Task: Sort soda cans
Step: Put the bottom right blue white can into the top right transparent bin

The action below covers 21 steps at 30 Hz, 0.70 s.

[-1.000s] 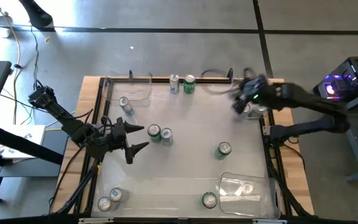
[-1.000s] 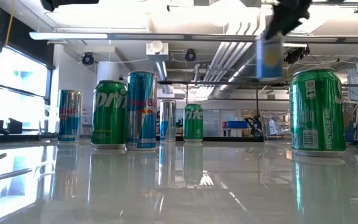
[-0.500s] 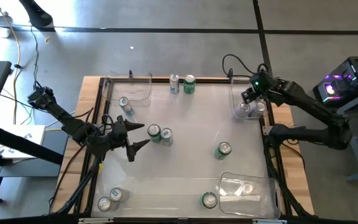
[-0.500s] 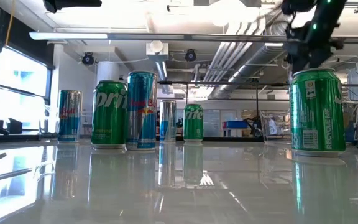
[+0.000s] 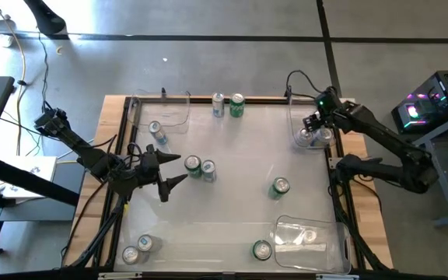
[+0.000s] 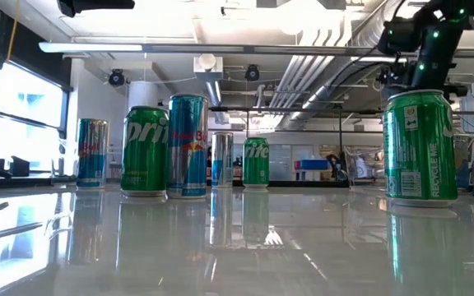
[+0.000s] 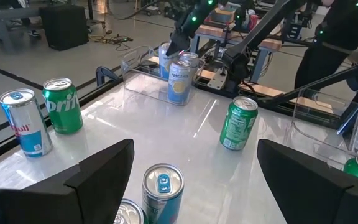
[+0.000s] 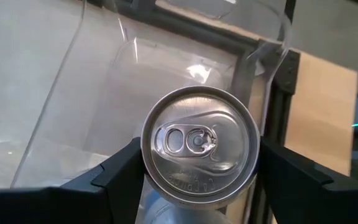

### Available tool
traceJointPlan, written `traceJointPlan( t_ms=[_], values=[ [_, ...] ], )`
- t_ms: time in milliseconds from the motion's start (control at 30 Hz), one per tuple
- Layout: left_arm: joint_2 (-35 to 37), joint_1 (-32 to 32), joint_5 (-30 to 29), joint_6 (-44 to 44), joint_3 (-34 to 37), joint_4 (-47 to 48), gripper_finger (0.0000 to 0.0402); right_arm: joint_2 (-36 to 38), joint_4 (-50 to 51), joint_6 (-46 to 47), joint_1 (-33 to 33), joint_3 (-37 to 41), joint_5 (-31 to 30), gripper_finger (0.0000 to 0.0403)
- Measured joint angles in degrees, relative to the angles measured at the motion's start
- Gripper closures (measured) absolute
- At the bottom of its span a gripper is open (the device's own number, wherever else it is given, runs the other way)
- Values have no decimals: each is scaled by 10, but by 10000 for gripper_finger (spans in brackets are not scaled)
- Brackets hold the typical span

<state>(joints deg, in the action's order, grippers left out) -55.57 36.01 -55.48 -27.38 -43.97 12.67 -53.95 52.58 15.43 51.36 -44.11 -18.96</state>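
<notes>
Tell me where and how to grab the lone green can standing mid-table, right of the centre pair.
Grip the green can across its round side wall, mid-height, coming straight down from above. It stands upright with open table all around, so the fingers can probably straddle it from either side. The right gripper is nearer.

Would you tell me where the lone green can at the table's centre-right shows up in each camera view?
High view: the green can stands alone, right of centre.
Low view: large, at the right.
Left wrist view: right of centre, ahead of the open left gripper.
Right wrist view: not in it.
Shared landmark: the right gripper over the clear bin, beyond this can.
</notes>
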Motion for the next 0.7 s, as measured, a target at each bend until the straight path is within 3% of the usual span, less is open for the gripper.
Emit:
traceJointPlan(
  t_ms=[500,700],
  values=[
    [0,0,0,-5,0,0,67,0,-12,0,43,18,23,147],
    [0,0,0,-9,0,0,67,-2,-12,2,54,18,24,129]
  ],
)
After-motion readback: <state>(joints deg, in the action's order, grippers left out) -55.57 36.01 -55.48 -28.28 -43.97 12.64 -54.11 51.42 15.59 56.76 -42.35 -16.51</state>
